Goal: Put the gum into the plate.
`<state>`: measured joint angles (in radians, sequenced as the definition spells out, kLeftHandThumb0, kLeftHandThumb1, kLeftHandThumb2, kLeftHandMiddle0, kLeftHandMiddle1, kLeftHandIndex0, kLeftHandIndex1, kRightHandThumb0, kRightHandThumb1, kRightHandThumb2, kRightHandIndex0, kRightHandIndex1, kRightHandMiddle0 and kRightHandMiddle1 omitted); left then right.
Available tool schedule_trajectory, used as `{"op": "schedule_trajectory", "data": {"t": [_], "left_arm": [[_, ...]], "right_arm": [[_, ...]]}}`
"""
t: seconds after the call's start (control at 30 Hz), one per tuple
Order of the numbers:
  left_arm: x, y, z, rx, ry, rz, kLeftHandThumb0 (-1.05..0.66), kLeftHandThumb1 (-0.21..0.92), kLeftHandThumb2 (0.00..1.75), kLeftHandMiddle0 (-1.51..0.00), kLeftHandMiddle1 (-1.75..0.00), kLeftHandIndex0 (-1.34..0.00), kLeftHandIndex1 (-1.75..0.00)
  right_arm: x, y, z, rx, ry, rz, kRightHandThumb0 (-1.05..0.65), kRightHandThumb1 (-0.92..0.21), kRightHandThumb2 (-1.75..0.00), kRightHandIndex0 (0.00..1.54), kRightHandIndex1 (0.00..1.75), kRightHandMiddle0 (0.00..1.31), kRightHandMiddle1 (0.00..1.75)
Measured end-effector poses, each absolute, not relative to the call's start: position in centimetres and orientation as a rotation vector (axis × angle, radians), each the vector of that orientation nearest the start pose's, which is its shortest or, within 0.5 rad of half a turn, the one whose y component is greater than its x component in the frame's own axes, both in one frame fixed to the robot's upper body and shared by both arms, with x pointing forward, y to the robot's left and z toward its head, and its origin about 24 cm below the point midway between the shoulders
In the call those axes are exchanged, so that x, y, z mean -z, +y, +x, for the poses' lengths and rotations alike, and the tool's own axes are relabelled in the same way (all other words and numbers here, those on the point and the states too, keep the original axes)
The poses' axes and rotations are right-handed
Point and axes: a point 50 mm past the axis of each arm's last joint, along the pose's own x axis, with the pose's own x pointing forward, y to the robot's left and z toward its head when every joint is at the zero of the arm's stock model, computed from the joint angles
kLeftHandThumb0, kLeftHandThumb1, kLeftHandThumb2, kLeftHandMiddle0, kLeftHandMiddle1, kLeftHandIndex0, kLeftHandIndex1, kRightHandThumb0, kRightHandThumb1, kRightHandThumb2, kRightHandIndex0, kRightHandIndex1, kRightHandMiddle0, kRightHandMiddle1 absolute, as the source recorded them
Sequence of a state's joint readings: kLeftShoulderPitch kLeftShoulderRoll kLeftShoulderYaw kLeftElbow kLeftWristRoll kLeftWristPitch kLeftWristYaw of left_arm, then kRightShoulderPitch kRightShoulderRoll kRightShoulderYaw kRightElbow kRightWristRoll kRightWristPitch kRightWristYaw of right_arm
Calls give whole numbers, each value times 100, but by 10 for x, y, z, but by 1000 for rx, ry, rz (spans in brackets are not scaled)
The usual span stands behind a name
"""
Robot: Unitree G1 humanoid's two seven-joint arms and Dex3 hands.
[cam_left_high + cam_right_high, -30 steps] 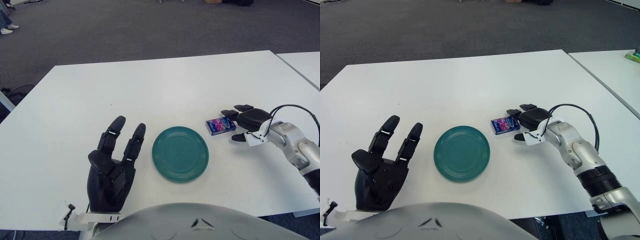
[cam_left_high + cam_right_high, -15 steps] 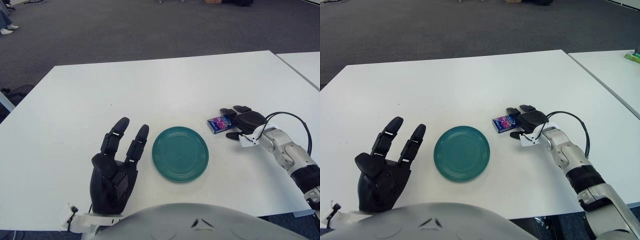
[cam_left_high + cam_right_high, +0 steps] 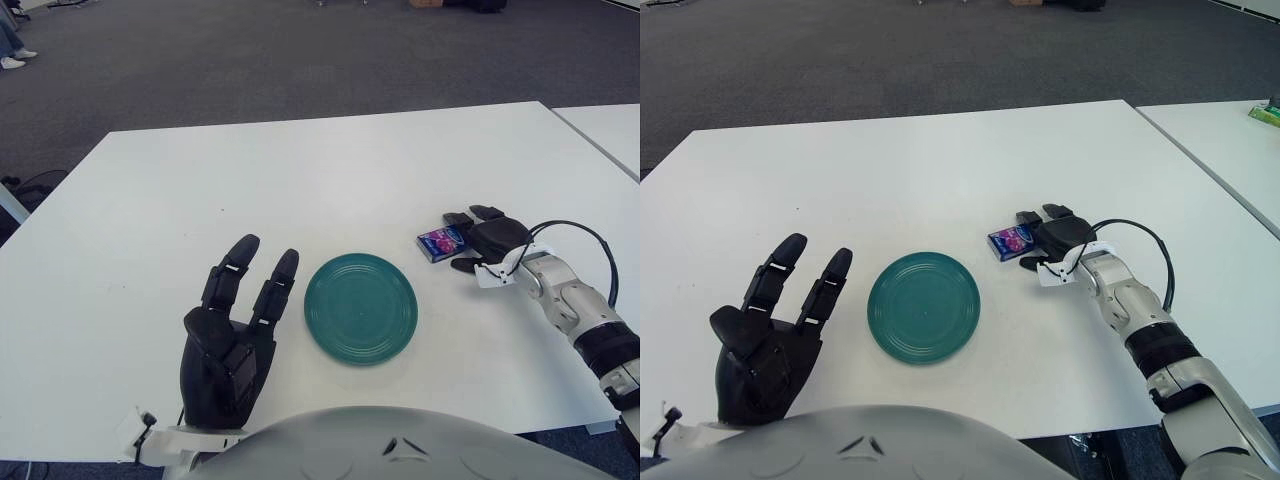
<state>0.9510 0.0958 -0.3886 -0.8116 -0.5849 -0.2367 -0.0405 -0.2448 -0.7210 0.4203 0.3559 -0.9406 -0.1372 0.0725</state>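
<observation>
The gum (image 3: 441, 242), a small flat purple-and-blue pack, lies on the table (image 3: 330, 170) just left of the right hand (image 3: 478, 242). It is touched by the loosely spread fingers, not yet gripped. The green plate (image 3: 360, 308) sits farther left. Beyond it, the left hand (image 3: 228, 340) is held open.

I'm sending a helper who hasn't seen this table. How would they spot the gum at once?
Start at the white table and find the round teal plate near its front edge. Just right of it and slightly farther back, against the right hand, lies the gum: a small purple-blue pack, the only boxy, printed item there.
</observation>
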Motion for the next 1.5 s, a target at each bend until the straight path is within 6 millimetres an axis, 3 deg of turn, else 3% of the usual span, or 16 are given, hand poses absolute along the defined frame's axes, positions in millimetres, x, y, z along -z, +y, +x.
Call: {"op": "schedule_trajectory", "data": {"t": [0.27, 0.8, 0.93, 1.0, 1.07, 1.27, 1.33, 1.4, 1.5], "left_arm": [[-102, 130, 85, 7, -103, -706, -105, 92, 81, -37, -44, -14, -101], [-99, 130, 84, -14, -116, -694, -105, 92, 81, -35, -43, -9, -96], [-99, 130, 84, -16, -119, -697, -105, 92, 82, -35, -43, -8, -95], [-99, 130, 84, -16, -118, -700, -105, 92, 83, -35, -43, -7, -94], [-99, 130, 84, -17, -115, -706, -105, 92, 83, -34, -44, -6, -94], [-98, 130, 84, -20, -103, -718, -105, 92, 85, -34, -44, -6, -93], [-98, 130, 84, -21, -102, -720, -105, 92, 85, -35, -44, -6, -93], [-98, 131, 84, -23, -103, -721, -105, 92, 85, -34, -44, -5, -93], [-98, 131, 84, -24, -104, -721, -105, 92, 84, -34, -45, -5, -94]], "right_arm": [[-23, -228, 282, -503, 79, -1724, -99, -92, -50, 18, 3, 0, 31], [-25, -225, 283, -520, 62, -1735, -85, -91, -28, 36, 8, 0, 57], [-27, -225, 284, -525, 45, -1762, -79, -90, -23, 17, 91, 0, 79], [-28, -225, 286, -516, 32, -1776, -74, -83, -33, 19, 131, 0, 100], [-28, -227, 287, -498, 16, -1795, -66, -70, -54, 39, 157, 0, 125], [-23, -237, 291, -441, -36, -1843, -55, -58, -75, 62, 173, 0, 158], [-19, -245, 291, -415, -54, -1858, -53, -60, -76, 68, 174, 2, 166], [-16, -251, 290, -388, -80, -1863, -44, -69, -75, 74, 174, 18, 171], [-14, -262, 290, -357, -106, -1884, -40, -74, -73, 78, 175, 25, 173]]}}
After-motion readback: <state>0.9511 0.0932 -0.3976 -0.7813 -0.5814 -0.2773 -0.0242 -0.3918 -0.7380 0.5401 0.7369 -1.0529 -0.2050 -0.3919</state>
